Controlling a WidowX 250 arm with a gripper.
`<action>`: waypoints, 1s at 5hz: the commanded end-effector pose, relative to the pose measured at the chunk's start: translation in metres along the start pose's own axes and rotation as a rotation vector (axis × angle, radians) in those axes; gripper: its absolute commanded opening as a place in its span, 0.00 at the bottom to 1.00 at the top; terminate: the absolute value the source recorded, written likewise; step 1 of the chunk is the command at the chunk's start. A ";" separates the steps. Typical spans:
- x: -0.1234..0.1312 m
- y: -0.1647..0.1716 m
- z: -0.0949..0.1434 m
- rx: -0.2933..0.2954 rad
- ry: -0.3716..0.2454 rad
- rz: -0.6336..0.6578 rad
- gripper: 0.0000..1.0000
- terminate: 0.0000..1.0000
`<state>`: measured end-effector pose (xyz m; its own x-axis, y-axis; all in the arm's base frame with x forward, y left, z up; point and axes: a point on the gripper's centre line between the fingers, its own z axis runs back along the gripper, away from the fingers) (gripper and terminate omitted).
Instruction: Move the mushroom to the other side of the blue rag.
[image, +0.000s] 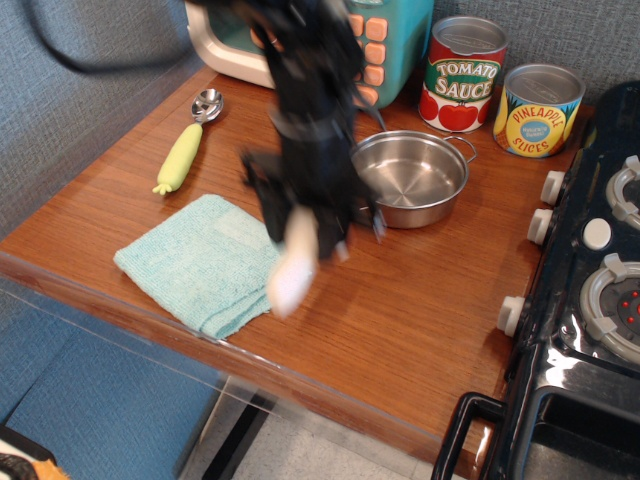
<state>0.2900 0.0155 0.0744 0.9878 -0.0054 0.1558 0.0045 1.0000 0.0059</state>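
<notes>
The blurred black arm points down, its pincer (305, 222) clamped shut.

Black robot arm, blurred, chunky segmented body, black gripper (305, 225), dark cable looping at top left

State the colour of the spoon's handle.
Yellow-green; the spoon lies left of the pot in the only view, observation.image.

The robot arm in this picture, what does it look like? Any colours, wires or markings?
The arm is black all over, built of chunky blocky segments. A black cable loops off to the left. Its fingers are black too. Motion blur hides any markings.
</notes>
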 end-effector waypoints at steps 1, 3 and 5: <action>0.001 0.099 0.021 0.092 -0.041 0.165 0.00 0.00; -0.019 0.199 -0.013 0.116 0.081 0.093 0.00 0.00; -0.019 0.276 -0.026 0.107 0.110 0.059 0.00 0.00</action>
<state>0.2902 0.2658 0.0257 0.9993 0.0379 0.0048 -0.0381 0.9980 0.0502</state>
